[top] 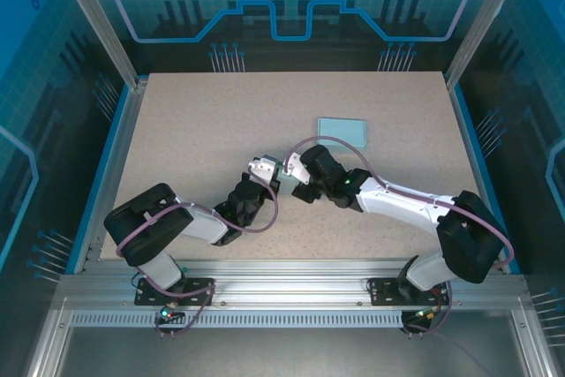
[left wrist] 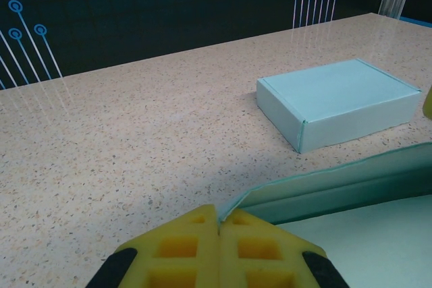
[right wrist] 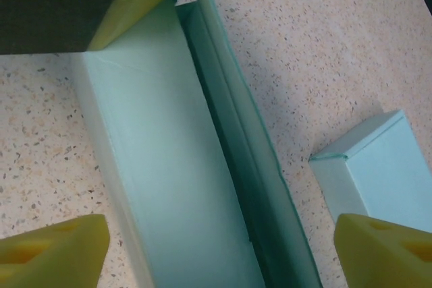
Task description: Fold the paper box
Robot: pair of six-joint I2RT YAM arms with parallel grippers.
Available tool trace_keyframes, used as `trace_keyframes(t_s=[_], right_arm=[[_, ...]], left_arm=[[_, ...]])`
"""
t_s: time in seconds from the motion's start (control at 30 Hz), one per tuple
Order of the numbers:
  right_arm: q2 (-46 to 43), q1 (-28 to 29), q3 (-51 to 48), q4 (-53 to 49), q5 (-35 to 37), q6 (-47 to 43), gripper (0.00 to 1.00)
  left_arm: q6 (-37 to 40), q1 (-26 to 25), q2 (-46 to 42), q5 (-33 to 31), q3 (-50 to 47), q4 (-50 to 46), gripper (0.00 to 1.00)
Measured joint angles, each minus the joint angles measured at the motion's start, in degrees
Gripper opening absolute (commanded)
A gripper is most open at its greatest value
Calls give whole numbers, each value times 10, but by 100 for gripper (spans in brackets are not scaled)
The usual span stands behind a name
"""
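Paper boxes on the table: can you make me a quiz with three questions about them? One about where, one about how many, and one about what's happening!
1. Where is the closed box?
A) on the table, apart from the other box
B) on top of an arm
C) on the floor

2. How many pale teal boxes are there?
A) one
B) two
C) four

3. What is the left end effector doing?
A) standing wide open
B) pinching the unfinished box
C) lifting the closed box

Answers: 1 A, it lies flat on the tabletop with nothing touching it. 2 B, one is closed and one is unfinished. 3 B, its yellow pads are shut on that box's edge.
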Motion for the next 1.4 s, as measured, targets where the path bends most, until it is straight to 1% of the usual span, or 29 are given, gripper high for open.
trace_keyframes(t_s=[0.17,0.23,0.37,0.6,0.73,0.83,0.9,1.0,1.07,1.17,1.27,1.33,1.4], right_arm=[[6,0,0,7,4,4,60],[9,1,0,10,5,5,55],[19,5,0,23,20,4,46],[40,9,0,61,49,5,44],[44,9,0,70,54,9,42],[45,9,0,73,54,14,39],[45,9,0,74,54,16,36],[46,13,0,74,57,16,33],[47,15,0,75,60,16,33],[48,16,0,76,63,15,31],[49,17,0,79,64,15,30],[50,19,0,80,65,15,30],[52,20,0,82,65,15,30]], left_arm=[[-2,0,0,-3,2,-5,1],[-2,0,0,-5,3,-8,5],[-10,0,0,-10,3,-14,17],[-25,0,-15,-1,-13,-22,45],[-35,-1,-51,9,-40,-32,51],[-57,-1,-97,9,-58,-54,51],[-81,-1,-136,9,-62,-85,51],[-140,9,-210,12,-58,-161,52],[-189,33,-256,23,-43,-228,52],[-261,97,-309,67,-7,-326,52],[-307,151,-325,117,40,-410,54],[-325,167,-318,153,75,-457,55],[-335,169,-299,186,104,-486,55]])
